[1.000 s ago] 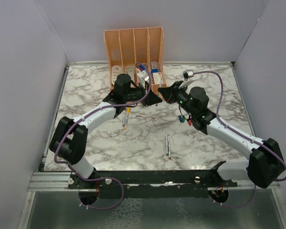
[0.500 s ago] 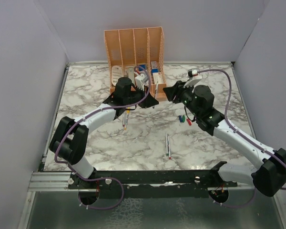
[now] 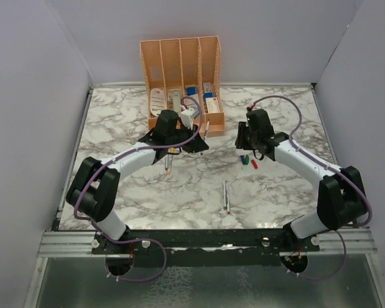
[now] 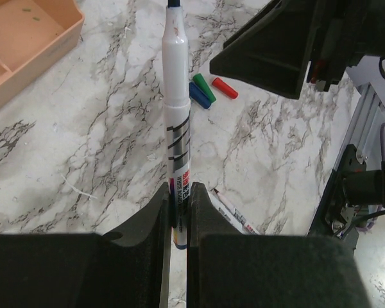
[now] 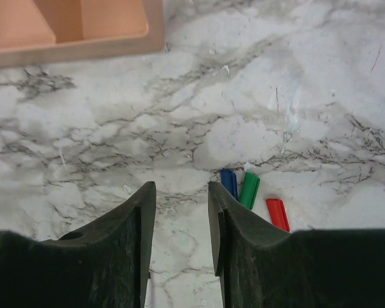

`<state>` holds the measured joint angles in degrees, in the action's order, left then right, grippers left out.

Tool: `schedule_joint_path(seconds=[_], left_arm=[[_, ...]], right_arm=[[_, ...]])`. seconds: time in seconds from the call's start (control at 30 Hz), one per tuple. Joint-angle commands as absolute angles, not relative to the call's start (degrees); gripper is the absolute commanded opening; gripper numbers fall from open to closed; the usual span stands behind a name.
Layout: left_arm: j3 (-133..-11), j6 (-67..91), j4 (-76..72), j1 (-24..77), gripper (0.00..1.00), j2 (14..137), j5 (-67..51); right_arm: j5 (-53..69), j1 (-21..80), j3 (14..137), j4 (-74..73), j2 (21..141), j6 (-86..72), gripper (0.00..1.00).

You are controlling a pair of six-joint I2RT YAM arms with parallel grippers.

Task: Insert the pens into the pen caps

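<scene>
pen [image 4: 177, 96] marked 'white board' clamped in left gripper [image 4: 178, 191]; right gripper [image 5: 179, 192] parted, empty.

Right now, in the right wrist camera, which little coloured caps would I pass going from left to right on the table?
blue cap → green cap → red cap

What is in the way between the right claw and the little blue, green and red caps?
Nothing visible. Only bare marble tabletop lies between the open right claw and the small blue, green and red plastic caps, which lie close ahead of it.
</scene>
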<state>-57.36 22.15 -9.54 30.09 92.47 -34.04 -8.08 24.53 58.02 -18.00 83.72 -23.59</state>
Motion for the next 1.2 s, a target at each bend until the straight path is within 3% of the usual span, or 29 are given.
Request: schedule_joint_path(seconds=[0.0,0.53,1.17], left_arm=[[-56.3,22.7,-9.9,30.2,0.00,91.8,-35.2],[-57.0,23.4,-9.9,30.3,0.00,94.3,-38.1],[-58.4,24.6,-10.3,30.3,0.00,96.6,-39.5]], right_arm=[[-5.4,24.6,59.5,-22.9,86.8,-21.5,0.38],[-7.0,24.5,65.6,-24.9,98.2,-18.2,0.38],[-6.1,21.6,65.1,-24.2,103.0,-18.6,0.44]])
